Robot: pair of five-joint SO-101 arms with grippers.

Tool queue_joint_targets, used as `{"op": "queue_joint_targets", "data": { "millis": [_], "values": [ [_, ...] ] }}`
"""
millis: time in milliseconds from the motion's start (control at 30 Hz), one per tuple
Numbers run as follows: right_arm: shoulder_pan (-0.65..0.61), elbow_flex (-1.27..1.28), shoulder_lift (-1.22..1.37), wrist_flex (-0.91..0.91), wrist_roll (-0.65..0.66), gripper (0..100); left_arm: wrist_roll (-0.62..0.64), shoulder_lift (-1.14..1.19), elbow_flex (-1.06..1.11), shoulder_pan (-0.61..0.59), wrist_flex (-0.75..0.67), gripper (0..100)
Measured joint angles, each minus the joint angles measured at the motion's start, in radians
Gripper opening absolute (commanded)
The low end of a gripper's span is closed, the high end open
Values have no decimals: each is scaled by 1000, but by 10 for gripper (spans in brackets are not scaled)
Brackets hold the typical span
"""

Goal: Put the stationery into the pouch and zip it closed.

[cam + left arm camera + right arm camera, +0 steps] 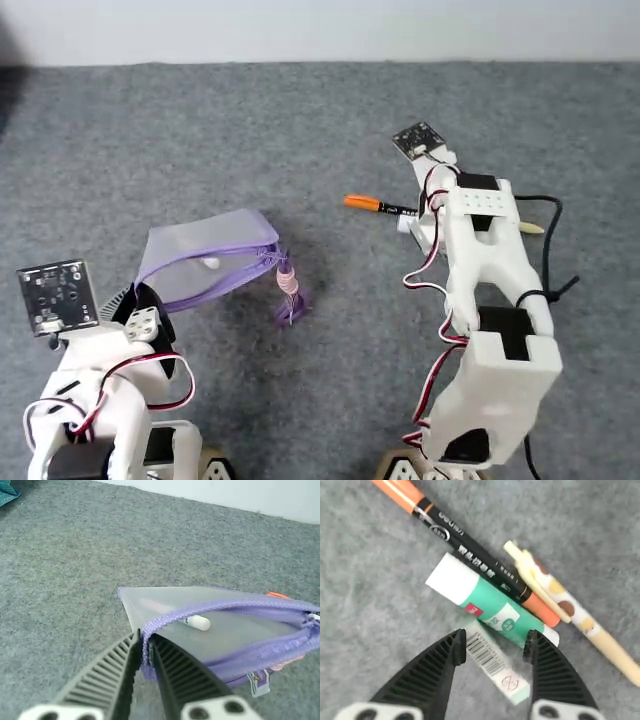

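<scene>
The purple see-through pouch (205, 262) lies on the grey carpet with its zip open, and a white-tipped pen (197, 622) rests inside it. My left gripper (145, 652) is shut on the pouch's (225, 635) zip edge at one corner. My right gripper (495, 642) hangs open just above a small pale item with a barcode label (492, 666). Beside that item lie a white and green glue stick (487, 602), an orange and black pen (465, 545) and a cream pen with brown spots (572, 617). The orange and black pen (380, 207) pokes out from under the right arm (485, 250).
A pink and purple zip pull (288, 290) trails from the pouch's open end toward the middle. Grey carpet (300, 130) covers the whole work area, and a white wall runs along the far edge. Cables hang beside both arms.
</scene>
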Motion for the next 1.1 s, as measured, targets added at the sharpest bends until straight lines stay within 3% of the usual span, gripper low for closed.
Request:
{"op": "queue_joint_targets", "data": {
  "millis": [100,467,900,1033,1100],
  "values": [
    [11,-2,-2,40,-2,8,0,0,0,0,17,11],
    [9,-2,-35,157,0,8,0,0,0,0,18,11],
    [-2,23,-457,539,-81,9,0,0,0,0,18,11],
    [3,66,-512,514,-89,32,0,0,0,0,18,11],
    [-9,117,-512,442,-89,104,0,0,0,0,18,11]
  ]
}}
